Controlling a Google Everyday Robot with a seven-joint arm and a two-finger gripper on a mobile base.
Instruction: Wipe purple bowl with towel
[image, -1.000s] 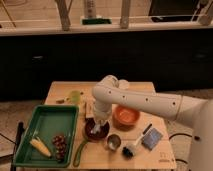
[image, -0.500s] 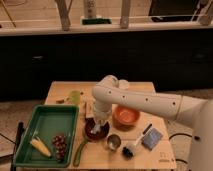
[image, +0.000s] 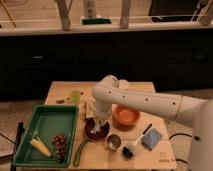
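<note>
- Surface: a light wooden table (image: 165, 155) stands before dark cabinets (image: 60, 60); a pale counter ledge with white posts runs above them.
- Task item: the purple bowl (image: 96, 130), round and dark, sits near the table centre, just right of the green tray (image: 47, 125).
- End effector: the gripper (image: 98, 126) points down into the purple bowl; its finger state cannot be told. A pale bundle at its tip may be the towel.
- Arm: the white, smooth arm (image: 145, 102) reaches in from the right.
- Tray contents: 1 yellow corn cob (image: 40, 146) and dark grapes (image: 60, 144).
- Nearby: an orange bowl (image: 126, 115) to the right, a metal cup (image: 114, 142) in front, a blue sponge (image: 152, 139), a green cup (image: 75, 96), and a green elongated item (image: 80, 151) beside the tray.
</note>
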